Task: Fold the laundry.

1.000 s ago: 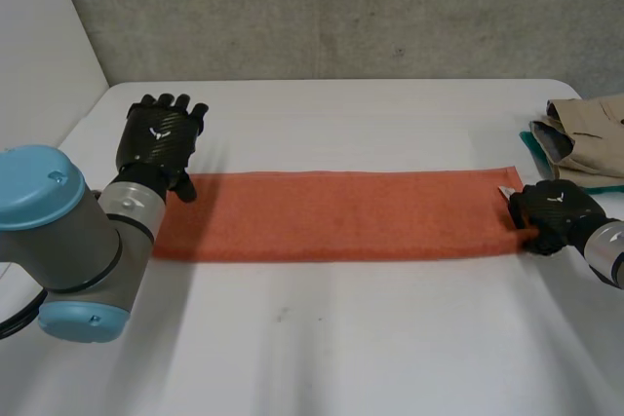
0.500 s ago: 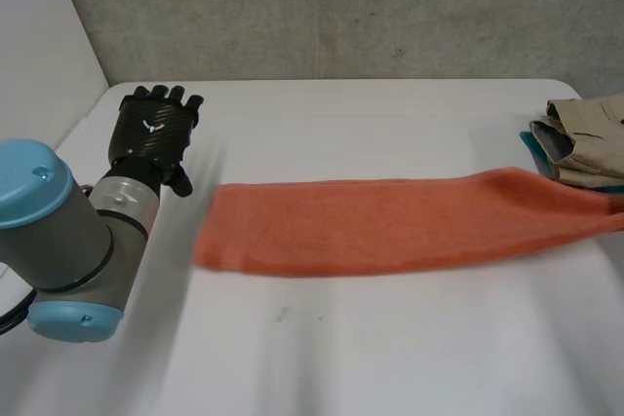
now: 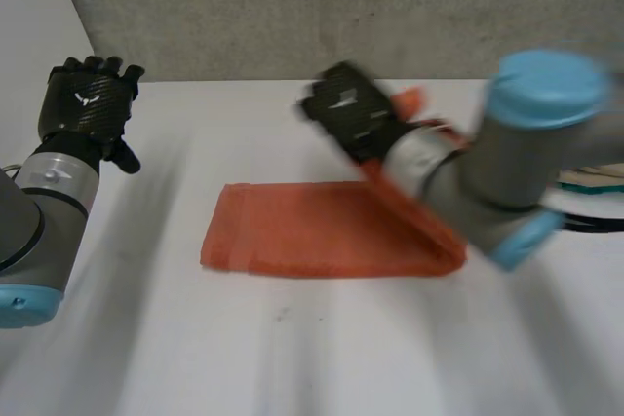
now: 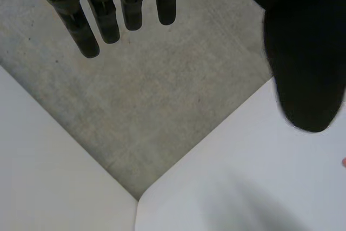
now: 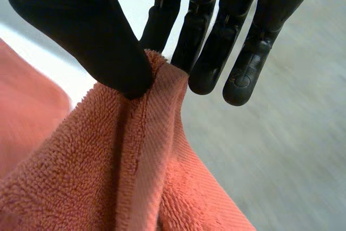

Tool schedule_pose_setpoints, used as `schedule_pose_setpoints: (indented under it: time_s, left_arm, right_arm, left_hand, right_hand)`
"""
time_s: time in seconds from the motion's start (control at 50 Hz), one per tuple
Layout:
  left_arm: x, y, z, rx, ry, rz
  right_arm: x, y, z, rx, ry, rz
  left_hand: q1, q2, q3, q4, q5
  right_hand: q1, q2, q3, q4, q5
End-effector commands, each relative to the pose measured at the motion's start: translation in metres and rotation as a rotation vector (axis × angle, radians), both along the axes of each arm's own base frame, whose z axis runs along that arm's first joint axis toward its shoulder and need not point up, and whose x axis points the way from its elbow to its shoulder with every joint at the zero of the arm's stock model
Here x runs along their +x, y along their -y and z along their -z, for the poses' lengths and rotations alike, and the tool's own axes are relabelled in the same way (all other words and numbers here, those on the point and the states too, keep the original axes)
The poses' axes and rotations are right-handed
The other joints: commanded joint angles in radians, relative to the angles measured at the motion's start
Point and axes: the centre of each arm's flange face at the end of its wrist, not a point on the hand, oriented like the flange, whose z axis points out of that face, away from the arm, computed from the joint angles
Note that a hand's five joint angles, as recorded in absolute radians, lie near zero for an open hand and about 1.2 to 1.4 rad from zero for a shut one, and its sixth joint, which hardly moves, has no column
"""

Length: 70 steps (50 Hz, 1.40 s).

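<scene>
While the right hand (image 3: 351,122) pinches the towel's (image 3: 292,231) edge, left hand (image 3: 83,104) hovers clear.

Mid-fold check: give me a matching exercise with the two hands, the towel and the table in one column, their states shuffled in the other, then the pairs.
1. left hand
2. right hand
3. orange towel
4. table

A. one end lifted, the rest lying flat
B. white, with the towel on it
C. open, fingers straight, holding nothing
D. pinching the towel's hemmed edge between thumb and fingers

Pairs: 1-C, 2-D, 3-A, 4-B
</scene>
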Motion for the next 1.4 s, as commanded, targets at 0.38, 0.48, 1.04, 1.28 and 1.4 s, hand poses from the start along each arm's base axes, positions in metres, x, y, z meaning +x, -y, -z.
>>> schedule_pose_setpoints:
  time_s: [0.38, 0.48, 1.04, 1.28, 1.4]
  left_arm:
    - [-0.062, -0.022, 0.022, 0.048, 0.004, 0.186]
    - [-0.097, -0.045, 0.028, 0.086, -0.063, 0.316]
    - [-0.087, 0.044, 0.101, 0.197, 0.116, 0.029]
    - [-0.083, 0.015, 0.09, 0.217, 0.149, 0.048]
    - [-0.082, -0.008, 0.065, 0.198, 0.097, 0.074]
  right_arm:
    - [0.016, -0.02, 0.052, 0.403, -0.029, 0.123]
    - [-0.046, -0.008, 0.05, 0.536, -0.001, 0.287]
    - [-0.08, -0.014, 0.111, 0.459, -0.103, 0.421]
    - [-0.086, -0.009, 0.119, 0.457, -0.122, 0.448]
    - [-0.111, -0.003, 0.125, 0.46, -0.176, 0.499]
  left_hand:
    - [-0.016, -0.029, -0.039, -0.031, -0.048]
    - [-0.016, -0.029, -0.039, -0.031, -0.048]
    - [0.076, 0.063, 0.053, 0.061, 0.044]
    - [0.02, 0.007, -0.003, 0.005, -0.012]
    - [0.008, -0.005, -0.015, -0.007, -0.023]
  right_hand:
    - [-0.804, -1.003, -1.01, -1.017, -0.991]
    - [-0.804, -1.003, -1.01, -1.017, -0.991]
    - [-0.483, -0.682, -0.689, -0.696, -0.67]
    - [0.416, 0.218, 0.21, 0.204, 0.23]
    - [0.418, 0.219, 0.211, 0.205, 0.231]
